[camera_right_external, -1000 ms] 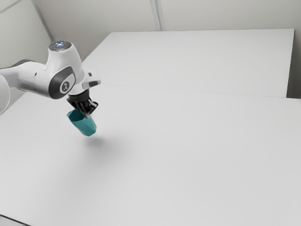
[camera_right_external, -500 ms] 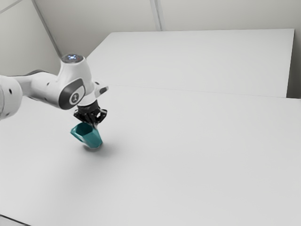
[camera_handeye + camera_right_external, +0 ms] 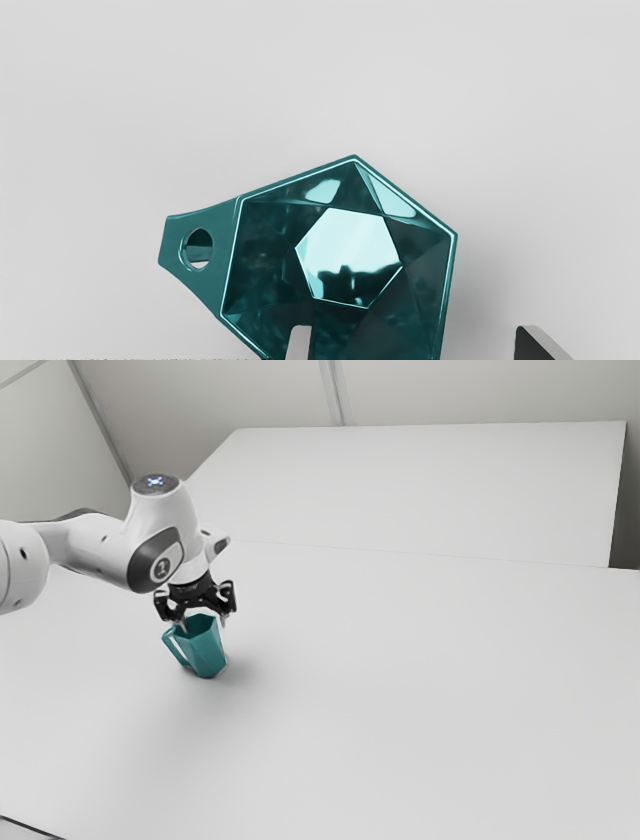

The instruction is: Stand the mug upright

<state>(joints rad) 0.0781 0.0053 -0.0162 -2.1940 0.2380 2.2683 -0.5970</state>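
Note:
My gripper (image 3: 204,622) hangs over the teal mug (image 3: 205,650), which stands upright or nearly so on the table, its mouth facing up and its handle toward the exterior view's left. In the wrist view the six-sided mug (image 3: 280,215) is seen from above, its inner bottom visible. The fingers of my gripper (image 3: 413,335) are wide apart: one overlaps the mug's opening, the other is outside its wall, over the table. They are not pressing the mug from two sides. The mug's lower outside is hidden in the wrist view.
A broad white table (image 3: 420,710) extends around the mug. Behind it, another white surface (image 3: 420,490) reaches toward the back wall. A dark edge runs along the exterior view's lower left corner.
The mug was tilted in my gripper and came down to the table; now it has swung to upright. The fingers have opened and let it go, while the arm has barely moved since half a second ago.

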